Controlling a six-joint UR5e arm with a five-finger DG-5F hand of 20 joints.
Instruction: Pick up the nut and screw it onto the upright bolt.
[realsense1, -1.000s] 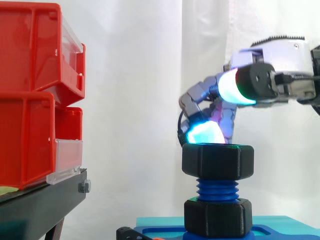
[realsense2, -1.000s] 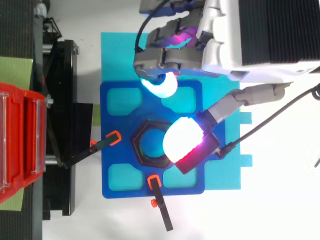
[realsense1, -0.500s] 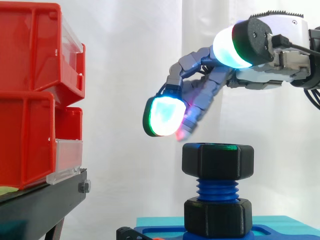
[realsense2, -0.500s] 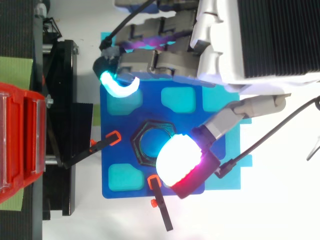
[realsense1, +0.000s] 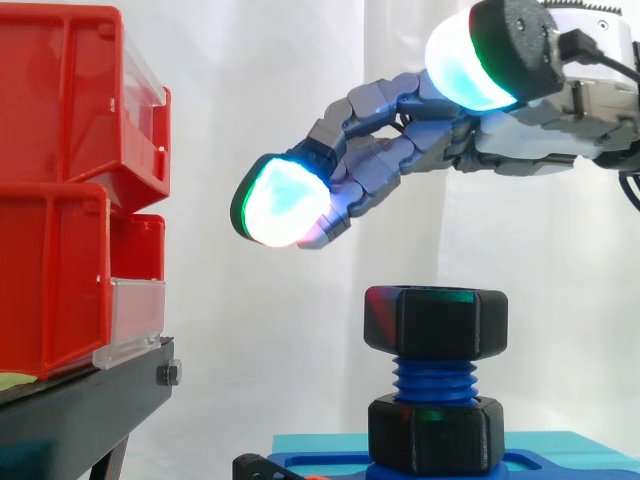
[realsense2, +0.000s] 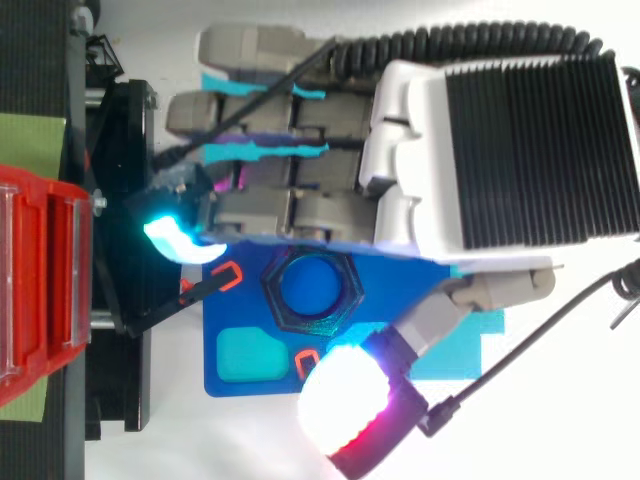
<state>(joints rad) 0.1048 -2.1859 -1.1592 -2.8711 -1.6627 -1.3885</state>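
**Nut (realsense1: 435, 318) on bolt (realsense1: 435, 378), hand (realsense1: 400, 160) clear above**

Nut is black, hex, sitting at the top of the blue bolt's thread, w/ a few turns showing below it. I see the hand above it and apart, fingers stretched out, holding nothing. My guess: stiff plastic, light, not fragile, smooth so prob. a bit slippery. I'd take it across opposite flats, low on the sides. No writing I can read on nut or bolt.

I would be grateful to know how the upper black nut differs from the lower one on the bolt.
The upper nut sits atop the blue bolt; the lower nut sits at its foot, on the blue base. The upper nut looks slightly wider than the lower nut. Both are black and hexagonal.
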